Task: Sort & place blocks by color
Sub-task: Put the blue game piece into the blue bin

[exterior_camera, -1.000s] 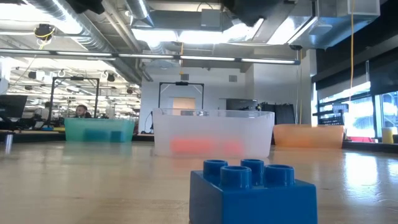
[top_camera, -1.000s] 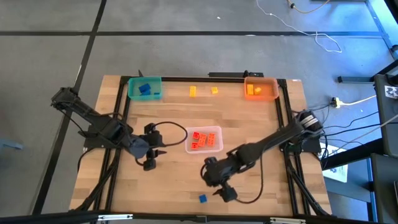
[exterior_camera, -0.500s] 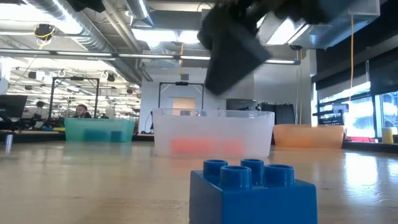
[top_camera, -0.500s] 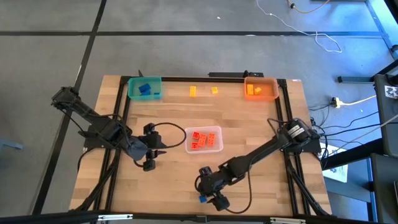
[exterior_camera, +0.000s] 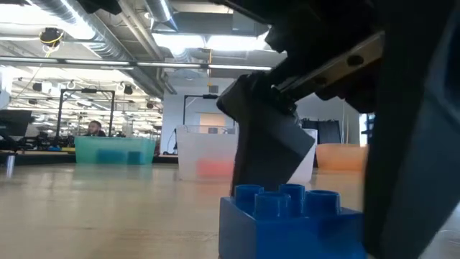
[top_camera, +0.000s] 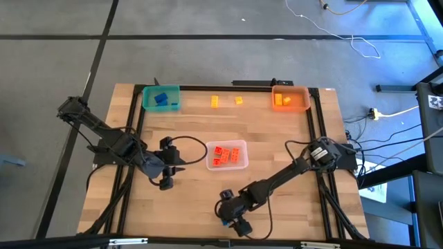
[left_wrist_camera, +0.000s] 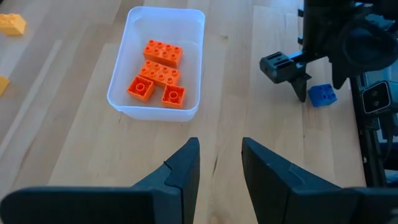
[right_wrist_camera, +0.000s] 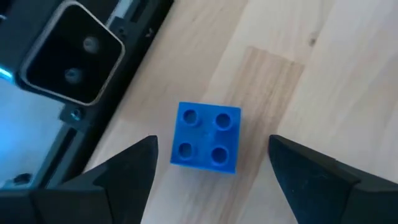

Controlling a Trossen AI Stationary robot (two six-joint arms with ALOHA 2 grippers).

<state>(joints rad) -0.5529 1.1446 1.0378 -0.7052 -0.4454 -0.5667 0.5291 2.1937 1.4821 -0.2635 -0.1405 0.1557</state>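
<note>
A blue studded block point(right_wrist_camera: 207, 137) rests flat on the wooden table near its near edge, also in the high view point(top_camera: 225, 221) and the low view point(exterior_camera: 291, 219). My right gripper point(right_wrist_camera: 211, 163) is open and low over it, one finger on either side, not touching. My left gripper point(left_wrist_camera: 217, 168) is open and empty at the table's left middle point(top_camera: 169, 171). Several red-orange blocks lie in the clear bin point(top_camera: 227, 155). Blue blocks lie in the teal bin point(top_camera: 161, 97). Yellow-orange blocks lie in the orange bin point(top_camera: 291, 98). Two yellow blocks point(top_camera: 215, 102) point(top_camera: 239, 100) lie loose at the far edge.
The low camera's housing point(right_wrist_camera: 68, 59) and the black frame rail stand right beside the blue block at the near edge. Bare wood lies between the clear bin and the block. My right arm point(top_camera: 284, 176) reaches slantwise across the table's right half.
My right gripper has gone toward the table's left and near edges and down, and now stands over the blue block with a finger on each side. The block has stayed in place.
</note>
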